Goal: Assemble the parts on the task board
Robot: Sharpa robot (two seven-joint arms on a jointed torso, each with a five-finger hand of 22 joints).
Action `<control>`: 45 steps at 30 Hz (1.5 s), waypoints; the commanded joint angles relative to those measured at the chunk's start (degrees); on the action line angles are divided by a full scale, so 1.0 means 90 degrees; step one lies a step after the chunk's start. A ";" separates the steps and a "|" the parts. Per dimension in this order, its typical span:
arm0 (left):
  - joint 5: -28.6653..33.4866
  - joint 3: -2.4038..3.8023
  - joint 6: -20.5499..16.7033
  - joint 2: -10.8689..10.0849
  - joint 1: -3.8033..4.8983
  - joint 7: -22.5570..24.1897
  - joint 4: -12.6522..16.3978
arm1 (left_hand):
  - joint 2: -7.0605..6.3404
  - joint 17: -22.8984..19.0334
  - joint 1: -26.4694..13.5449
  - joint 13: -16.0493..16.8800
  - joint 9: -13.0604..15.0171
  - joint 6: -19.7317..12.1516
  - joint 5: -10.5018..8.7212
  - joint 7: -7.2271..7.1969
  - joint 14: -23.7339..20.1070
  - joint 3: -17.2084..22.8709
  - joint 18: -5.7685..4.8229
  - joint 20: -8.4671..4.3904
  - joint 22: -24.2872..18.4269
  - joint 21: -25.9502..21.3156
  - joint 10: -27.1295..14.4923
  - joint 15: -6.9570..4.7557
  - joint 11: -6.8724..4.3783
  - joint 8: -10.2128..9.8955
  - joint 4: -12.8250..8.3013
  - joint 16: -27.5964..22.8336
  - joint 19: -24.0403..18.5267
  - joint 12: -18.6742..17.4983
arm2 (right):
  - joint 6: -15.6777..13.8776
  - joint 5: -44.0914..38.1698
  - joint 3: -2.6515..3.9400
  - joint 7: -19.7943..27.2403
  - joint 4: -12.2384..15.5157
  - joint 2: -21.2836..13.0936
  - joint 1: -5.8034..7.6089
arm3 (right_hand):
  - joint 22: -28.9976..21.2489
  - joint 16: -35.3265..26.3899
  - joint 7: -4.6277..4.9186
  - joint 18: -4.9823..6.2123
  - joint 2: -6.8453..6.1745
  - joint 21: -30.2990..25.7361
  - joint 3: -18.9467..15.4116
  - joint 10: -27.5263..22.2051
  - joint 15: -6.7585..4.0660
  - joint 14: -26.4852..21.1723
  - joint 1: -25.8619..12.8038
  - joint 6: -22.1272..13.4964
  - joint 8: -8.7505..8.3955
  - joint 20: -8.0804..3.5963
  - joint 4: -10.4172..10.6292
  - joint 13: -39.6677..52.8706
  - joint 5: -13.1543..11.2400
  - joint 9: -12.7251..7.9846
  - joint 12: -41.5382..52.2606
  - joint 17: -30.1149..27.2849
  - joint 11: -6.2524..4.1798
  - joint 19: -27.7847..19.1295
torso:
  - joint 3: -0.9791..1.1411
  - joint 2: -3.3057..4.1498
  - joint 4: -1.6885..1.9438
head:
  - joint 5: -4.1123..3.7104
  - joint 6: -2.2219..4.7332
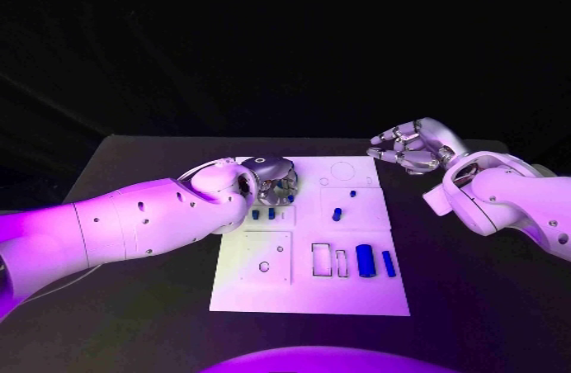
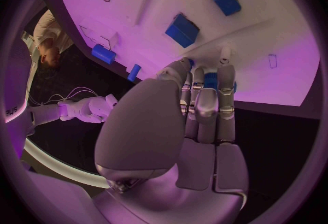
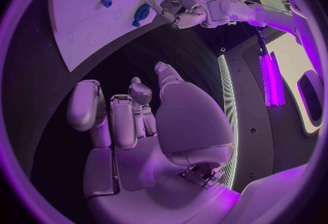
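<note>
Left hand (head view): the left hand [image 1: 269, 180] lies over the upper left part of the task board [image 1: 312, 299], fingers bent down toward the plate; a grip cannot be told from here.
Right hand (head view): the right hand [image 1: 408, 148] hangs off the board's upper right corner, above the black table [image 1: 476, 290], fingers curled inward around nothing.
Parts (head view): two long blue parts [image 1: 365, 261] lie side by side at the board's lower right, beside two outlined slots; small blue parts [image 1: 337, 214] stand in the middle section, others just under the left hand.
Left hand (left wrist view): fingers [image 2: 207, 105] lie close together, their tips above the board at a small blue part [image 2: 210, 78] (whether it is gripped cannot be told); two blue blocks [image 2: 182, 29] stand farther on.
Right hand (right wrist view): fingers [image 3: 123, 117] bent, palm bare, above the dark table beside the board's edge.
</note>
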 commanded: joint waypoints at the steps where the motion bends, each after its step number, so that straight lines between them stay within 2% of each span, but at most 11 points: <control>1: 0.0090 0.0006 0.0013 0.0029 -0.0004 0.0095 0.0013 | -0.0070 -0.0022 0.0014 -0.0008 -0.0008 0.0052 0.0000 -0.0002 0.0031 0.0036 0.0049 0.0004 -0.0019 0.0031 0.0032 0.0013 -0.0009 -0.0040 -0.0006 0.0019 0.0008 -0.0035 | 0.0056 -0.0061 0.0002 0.0033 0.0003 0.0000 -0.0003 | -0.0004 -0.0042 -0.0019 0.0068 0.0025 -0.0044 -0.0027 0.0003 -0.0050 0.0281 0.0051 0.0004 0.0037 -0.0012 0.0004 0.0002 0.0035 -0.0001 -0.0027 0.0036 -0.0016 -0.0011 | 0.0002 0.0001 0.0002 | -0.0005 -0.0002; 9: 0.0103 0.0009 0.0122 0.0062 -0.0003 0.0042 -0.0039 | -0.0054 -0.0057 0.0030 -0.0005 -0.0025 0.0092 0.0005 -0.0018 0.0025 0.0162 0.0054 -0.0001 -0.0004 0.0058 0.0068 0.0000 -0.0024 -0.0067 -0.0039 0.0030 -0.0015 -0.0100 | 0.0070 -0.0061 0.0002 0.0026 0.0001 0.0006 -0.0003 | -0.0004 -0.0044 -0.0021 0.0068 0.0027 -0.0047 -0.0026 0.0012 -0.0052 0.0282 0.0054 0.0010 0.0043 -0.0013 0.0007 0.0003 0.0053 0.0000 -0.0023 0.0036 -0.0018 -0.0010 | 0.0000 0.0005 0.0000 | -0.0012 -0.0013; 23: 0.0051 0.0019 0.0424 0.0108 -0.0002 -0.0008 -0.0150 | -0.0024 -0.0001 0.0047 0.0027 -0.0042 0.0359 0.0000 0.0003 0.0106 0.0556 0.0023 -0.0031 0.0230 0.0260 0.0397 -0.0035 -0.0060 -0.0076 -0.0239 0.0111 0.0065 -0.0254 | 0.0078 -0.0061 0.0002 0.0021 0.0007 0.0007 -0.0003 | -0.0003 -0.0043 -0.0022 0.0068 0.0027 -0.0045 -0.0027 0.0024 -0.0052 0.0283 0.0054 0.0014 0.0047 -0.0014 0.0009 0.0013 0.0060 0.0001 -0.0011 0.0038 -0.0019 -0.0007 | 0.0000 -0.0002 0.0003 | -0.0021 -0.0038; 34: 0.0077 0.0028 0.0331 0.0131 -0.0002 0.0065 -0.0173 | -0.0028 0.0056 -0.0033 0.0043 -0.0050 0.0465 -0.0005 -0.0003 0.0164 0.0687 0.0001 -0.0041 0.0366 0.0366 0.0530 -0.0054 -0.0078 -0.0094 -0.0326 0.0152 0.0137 -0.0359 | 0.0073 -0.0061 0.0002 0.0037 -0.0004 0.0020 -0.0007 | -0.0002 -0.0042 -0.0023 0.0067 0.0027 -0.0046 -0.0028 0.0042 -0.0053 0.0284 0.0052 0.0018 0.0050 -0.0014 0.0011 0.0031 0.0064 0.0002 0.0008 0.0040 -0.0020 -0.0006 | -0.0005 -0.0003 0.0008 | -0.0009 -0.0033; 40: 0.0115 0.0064 0.0185 0.0098 -0.0003 0.0104 -0.0117 | -0.0036 0.0055 -0.0053 0.0046 -0.0056 0.0490 -0.0005 0.0005 0.0179 0.0732 0.0003 -0.0047 0.0377 0.0384 0.0565 -0.0058 -0.0078 -0.0107 -0.0364 0.0160 0.0143 -0.0403 | 0.0064 -0.0061 0.0002 0.0046 -0.0006 0.0020 -0.0011 | -0.0002 -0.0042 -0.0023 0.0067 0.0027 -0.0046 -0.0028 0.0042 -0.0053 0.0284 0.0052 0.0018 0.0050 -0.0014 0.0011 0.0031 0.0064 0.0002 0.0008 0.0040 -0.0020 -0.0006 | -0.0010 0.0002 0.0004 | -0.0011 -0.0022; 42: 0.0136 0.0104 0.0150 0.0077 -0.0004 0.0097 -0.0070 | -0.0038 0.0049 -0.0072 0.0051 -0.0056 0.0511 -0.0006 0.0009 0.0181 0.0751 0.0006 -0.0053 0.0369 0.0384 0.0592 -0.0058 -0.0078 -0.0108 -0.0376 0.0160 0.0136 -0.0418 | 0.0061 -0.0061 0.0002 0.0049 -0.0008 0.0021 -0.0013 | -0.0002 -0.0042 -0.0023 0.0067 0.0027 -0.0046 -0.0028 0.0042 -0.0053 0.0284 0.0052 0.0018 0.0050 -0.0014 0.0011 0.0031 0.0064 0.0002 0.0008 0.0040 -0.0020 -0.0006 | -0.0010 0.0000 0.0006 | -0.0013 -0.0014; 45: 0.0215 0.0201 0.0092 0.0017 -0.0004 0.0097 0.0042 | -0.0045 0.0052 -0.0097 0.0054 -0.0057 0.0527 -0.0008 0.0013 0.0186 0.0765 0.0006 -0.0056 0.0378 0.0392 0.0612 -0.0058 -0.0078 -0.0111 -0.0384 0.0163 0.0140 -0.0435 | 0.0059 -0.0061 0.0002 0.0054 -0.0011 0.0022 -0.0018 | -0.0007 -0.0043 -0.0024 0.0069 0.0029 -0.0056 -0.0029 0.0050 -0.0054 0.0284 0.0050 0.0023 0.0054 -0.0015 0.0015 0.0035 0.0068 0.0003 0.0015 0.0041 -0.0021 -0.0009 | -0.0007 0.0001 0.0007 | -0.0011 -0.0004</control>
